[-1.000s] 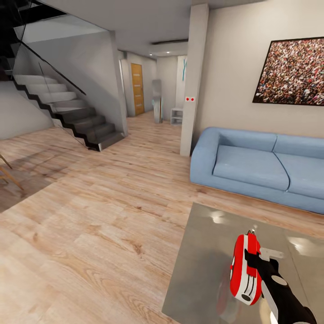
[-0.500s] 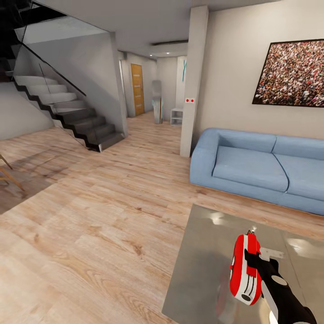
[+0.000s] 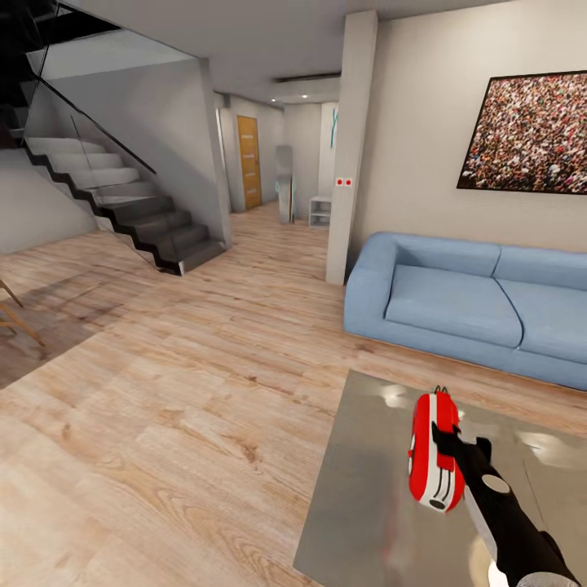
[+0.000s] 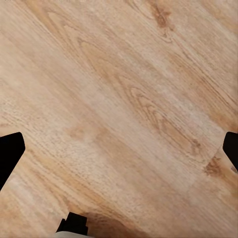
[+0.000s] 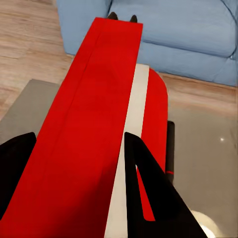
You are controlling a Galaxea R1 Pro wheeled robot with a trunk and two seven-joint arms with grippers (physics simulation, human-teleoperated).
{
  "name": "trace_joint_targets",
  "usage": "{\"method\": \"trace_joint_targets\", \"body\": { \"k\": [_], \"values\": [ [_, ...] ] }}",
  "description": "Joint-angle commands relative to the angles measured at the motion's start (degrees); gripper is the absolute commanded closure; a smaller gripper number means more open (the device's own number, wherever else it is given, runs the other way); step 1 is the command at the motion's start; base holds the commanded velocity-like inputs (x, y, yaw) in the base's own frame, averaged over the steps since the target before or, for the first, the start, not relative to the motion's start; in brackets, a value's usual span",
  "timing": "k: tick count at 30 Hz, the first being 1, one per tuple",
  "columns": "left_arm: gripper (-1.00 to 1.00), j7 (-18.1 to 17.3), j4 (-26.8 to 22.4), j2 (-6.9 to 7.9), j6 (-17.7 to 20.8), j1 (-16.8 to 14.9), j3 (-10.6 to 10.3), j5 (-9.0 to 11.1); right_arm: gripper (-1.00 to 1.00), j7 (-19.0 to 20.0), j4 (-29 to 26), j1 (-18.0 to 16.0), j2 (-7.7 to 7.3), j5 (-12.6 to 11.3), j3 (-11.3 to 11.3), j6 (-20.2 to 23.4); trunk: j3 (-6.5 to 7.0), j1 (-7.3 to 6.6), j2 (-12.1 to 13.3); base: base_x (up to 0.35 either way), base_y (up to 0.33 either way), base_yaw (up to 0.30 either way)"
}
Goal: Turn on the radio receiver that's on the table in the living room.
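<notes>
- The head view is taking in the room: the radio receiver (image 3: 434,452) is standing on edge, lifted above the glossy grey bench (image 3: 367,497), with the blue sofa (image 3: 465,302) beyond it and the staircase (image 3: 122,204) far off to the left.
- The right wrist view is showing what the head view is not: the radio receiver (image 5: 94,129) is sitting between the two dark fingers (image 5: 148,193) of the right gripper (image 5: 82,173), one on each side of its red and white body.
- Those fingers are pressing against the radio's flat sides, so the right gripper (image 3: 447,444) is holding it.
- The left wrist view is looking down on the wooden floor (image 4: 119,109); the left gripper (image 4: 119,151) is showing two dark fingers (image 4: 9,153) at opposite edges, spread wide with nothing between them.
- In the right wrist view, the bench (image 5: 208,148) is lying under the radio, with the sofa (image 5: 188,34) behind.
</notes>
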Motion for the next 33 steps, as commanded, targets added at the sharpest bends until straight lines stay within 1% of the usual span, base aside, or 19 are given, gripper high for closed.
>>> {"method": "trace_joint_targets", "body": {
  "k": [1,4,5,7,8,9,11,13,16,19,21,25,27,33],
  "values": [
    [-1.0,0.0,0.0,-0.01,0.0,0.0,0.0,0.0,1.0,0.0,-0.9,0.0,0.0,-0.1,0.1,0.0,0.0,0.0,0.0,0.0,0.0,0.0],
    [-1.0,0.0,0.0,0.01,0.0,0.0,0.0,-0.1,1.0,0.0,-4.3,0.0,0.0,-0.2,0.2,1.0,0.0,0.0,0.0,0.0,0.0,0.0],
    [-1.0,0.0,0.0,0.0,0.0,0.0,0.0,-0.1,1.0,0.0,-5.5,0.0,0.03,-0.3,0.2,2.1,0.0,0.0,0.0,0.0,0.0,0.0],
    [-1.0,0.0,0.0,-0.01,0.0,0.0,0.0,-0.1,1.0,0.0,-7.5,0.0,0.26,-0.3,0.5,6.1,0.0,0.0,0.0,0.0,0.0,0.0],
    [-1.0,0.0,0.0,-0.01,0.0,0.0,0.0,-0.1,1.0,0.1,-8.4,0.0,0.71,-0.3,1.2,8.5,0.0,0.0,0.0,0.0,0.0,0.0],
    [-1.0,0.0,0.0,-0.01,0.0,0.0,0.0,-0.1,1.0,0.4,-9.5,0.0,1.78,-0.3,2.9,11.4,0.0,0.0,0.0,0.0,0.0,0.0],
    [-1.0,0.0,0.0,-0.01,0.0,0.0,0.0,-0.1,1.0,0.9,-10.3,0.0,2.88,-0.3,4.8,13.3,0.0,0.0,0.0,0.0,0.0,0.0],
    [-1.0,0.0,0.0,-0.01,0.0,0.0,0.0,-0.1,1.0,1.1,-10.6,0.0,3.67,-0.3,5.8,14.3,0.0,0.0,0.0,0.0,0.0,0.0],
    [-1.0,0.0,0.0,-0.01,0.0,0.0,0.0,-0.1,1.0,1.2,-10.6,0.0,4.28,-0.4,6.2,14.8,0.0,0.0,0.0,0.0,0.0,0.0],
    [-1.0,-0.4,0.0,-0.01,0.2,0.0,-0.1,0.0,1.0,1.2,-10.5,0.0,4.43,-0.4,6.3,14.9,0.0,0.0,0.0,0.0,0.0,0.0],
    [-1.0,-1.8,-0.1,-0.01,0.3,0.0,-0.2,0.1,1.0,1.2,-10.5,0.0,4.5,-0.4,6.4,14.9,0.0,0.0,0.0,0.0,0.0,0.0],
    [-1.0,-8.0,-0.1,0.04,0.4,0.0,0.0,0.1,1.0,1.3,-10.4,0.0,5.21,-0.5,6.4,15.0,0.0,0.0,0.0,0.0,0.0,0.0],
    [-1.0,-8.6,-0.3,0.11,0.4,0.0,0.3,0.1,1.0,1.2,-10.3,0.0,5.31,-0.5,6.4,15.0,0.0,0.0,0.0,0.0,0.0,0.0],
    [-1.0,-8.9,-0.6,0.08,0.4,0.0,0.5,0.1,1.0,1.2,-10.3,0.0,5.36,-0.5,6.4,15.0,0.0,0.0,0.0,0.0,0.0,0.0]
  ]
}}
